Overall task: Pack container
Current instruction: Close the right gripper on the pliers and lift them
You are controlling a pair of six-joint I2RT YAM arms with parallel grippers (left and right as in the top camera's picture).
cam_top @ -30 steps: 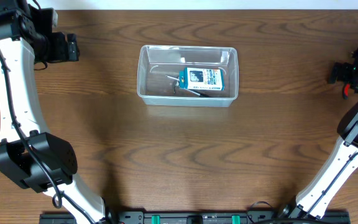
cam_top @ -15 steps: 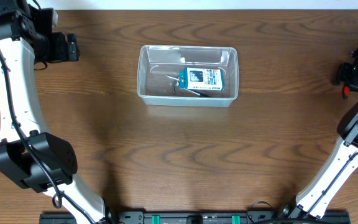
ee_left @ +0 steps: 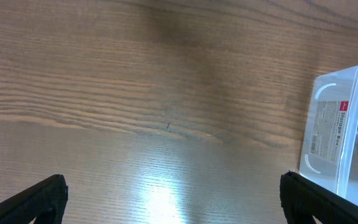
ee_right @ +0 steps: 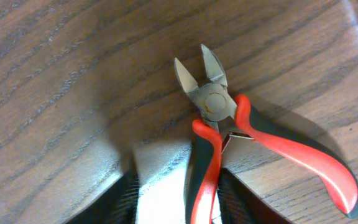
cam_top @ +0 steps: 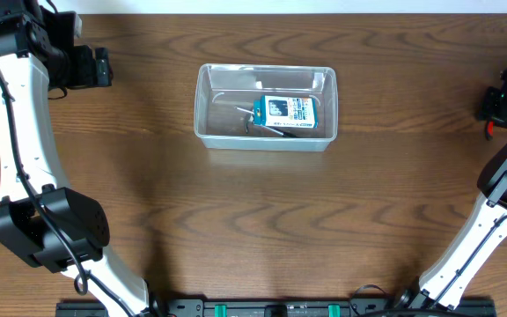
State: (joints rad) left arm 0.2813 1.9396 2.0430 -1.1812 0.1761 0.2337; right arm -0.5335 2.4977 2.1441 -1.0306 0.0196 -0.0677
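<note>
The clear plastic container [cam_top: 202,106] stands at the table's upper middle, and its end wall with a label [ee_left: 344,134] shows at the right of the left wrist view. A small blue-and-white box [cam_top: 286,112] lies inside it. Red-and-black side cutters [ee_right: 216,106] lie on the table at the far right. My right gripper [ee_right: 176,202] [cam_top: 493,106] straddles one cutter handle; the handle lies against the right finger [ee_right: 238,202], with a gap to the left finger. My left gripper [ee_left: 173,202] [cam_top: 102,66] hovers wide open and empty at the far left.
The table's back edge runs just behind the container [cam_top: 262,11]. Both white arms rise along the table's sides, the left one [cam_top: 16,132] and the right one [cam_top: 500,185]. Brown wood table [cam_top: 262,220] spreads between them.
My right gripper's fingers have drawn inward around the cutter handle. The left arm, container and box have not moved.
</note>
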